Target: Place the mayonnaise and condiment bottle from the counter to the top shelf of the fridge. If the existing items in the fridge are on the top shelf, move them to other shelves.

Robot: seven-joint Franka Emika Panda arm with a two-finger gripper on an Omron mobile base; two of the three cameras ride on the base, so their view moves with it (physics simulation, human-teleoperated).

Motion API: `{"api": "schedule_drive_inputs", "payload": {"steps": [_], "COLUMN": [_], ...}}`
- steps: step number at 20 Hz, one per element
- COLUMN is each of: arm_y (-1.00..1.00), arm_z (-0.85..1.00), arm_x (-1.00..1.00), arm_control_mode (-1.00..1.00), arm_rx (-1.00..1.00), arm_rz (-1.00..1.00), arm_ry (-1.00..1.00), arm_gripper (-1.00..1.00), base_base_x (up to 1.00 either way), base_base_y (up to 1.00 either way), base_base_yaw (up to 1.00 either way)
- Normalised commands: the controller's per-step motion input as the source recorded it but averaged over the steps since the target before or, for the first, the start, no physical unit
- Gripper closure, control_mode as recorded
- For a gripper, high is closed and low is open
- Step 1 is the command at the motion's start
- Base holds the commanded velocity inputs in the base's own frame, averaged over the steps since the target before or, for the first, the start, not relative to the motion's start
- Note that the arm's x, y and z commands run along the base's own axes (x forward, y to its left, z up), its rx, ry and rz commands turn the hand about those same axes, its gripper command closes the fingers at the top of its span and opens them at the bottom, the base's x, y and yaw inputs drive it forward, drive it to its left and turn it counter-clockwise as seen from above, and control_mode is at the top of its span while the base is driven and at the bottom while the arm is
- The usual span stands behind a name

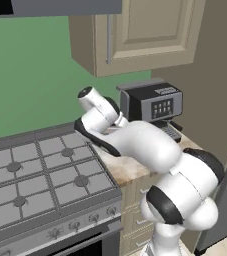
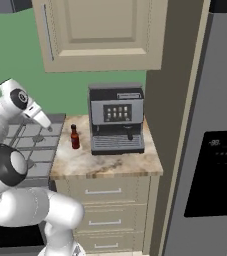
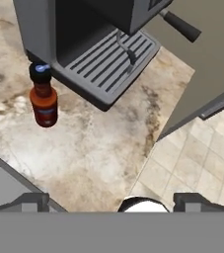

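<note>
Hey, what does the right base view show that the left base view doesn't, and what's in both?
Right base view alone: a small dark bottle standing on the counter just left of the coffee machine, and the fridge door at right, closed. Left base view alone: the stove's knobs along the front edge. Both share the stove's burners, the coffee machine, the marble counter, the drawers below, the wall cabinet, the green wall and the white arm.

Condiment bottle (image 2: 75, 137): standing on the counter (image 2: 105, 165), just left of the coffee machine (image 2: 116, 117).
Stove (image 1: 40, 175): sitting left of the counter.
Fridge (image 2: 210, 150): standing right of the counter.
Cabinet (image 2: 100, 32): hanging above the coffee machine.
</note>
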Motion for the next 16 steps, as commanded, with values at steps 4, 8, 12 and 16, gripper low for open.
{"api": "schedule_drive_inputs", "payload": {"steps": [4, 8, 12, 16], "arm_y": [-0.16, 0.0, 0.05, 0.07], "arm_z": [-0.47, -0.5, -0.21, 0.0], "arm_x": [0.34, 0.16, -0.06, -0.23], "arm_control_mode": [-1.0, -1.0, -1.0, -1.0], "arm_rx": [0.0, -0.03, -0.03, 0.0], "arm_rz": [-0.02, -0.07, -0.15, -0.26], "arm_ry": [0.0, -0.06, -0.11, -0.23], "arm_gripper": [-1.0, -1.0, -1.0, -1.0], "base_base_x": [0.0, 0.0, 0.0, 0.0], "base_base_y": [0.0, 0.0, 0.0, 0.0], "base_base_yaw": [0.0, 0.0, 0.0, 0.0]}}
